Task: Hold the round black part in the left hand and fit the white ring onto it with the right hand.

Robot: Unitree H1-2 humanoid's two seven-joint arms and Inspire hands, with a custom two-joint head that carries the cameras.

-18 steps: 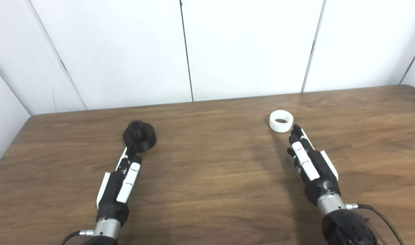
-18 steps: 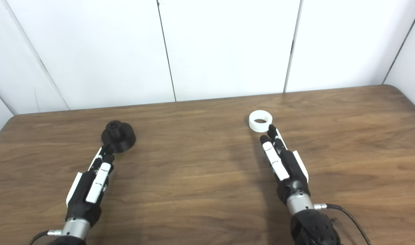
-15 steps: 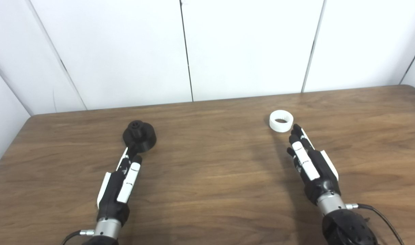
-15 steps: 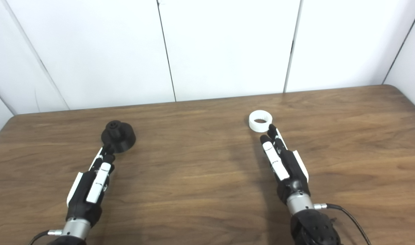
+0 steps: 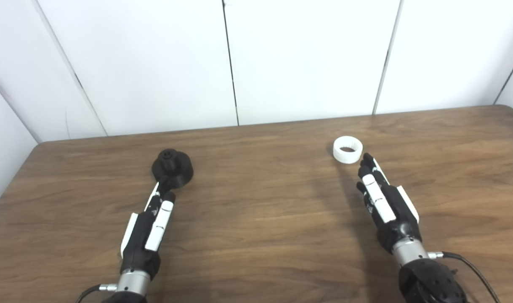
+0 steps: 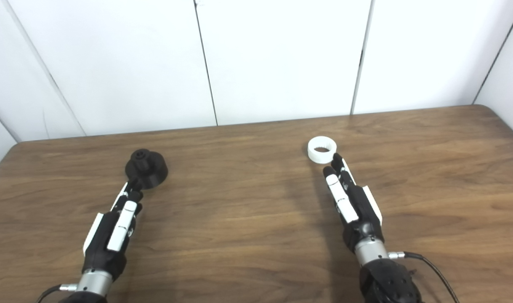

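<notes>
The white ring lies just beyond the straightened, empty right hand; the black part sits at the fingertips of the extended, empty left hand.

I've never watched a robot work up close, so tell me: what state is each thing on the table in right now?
round black part: resting on the table, not held.
white ring: lying flat, hole up, not held.
left hand: open, fingers stretched toward the black part.
right hand: open, fingertips close beside the ring.
</notes>
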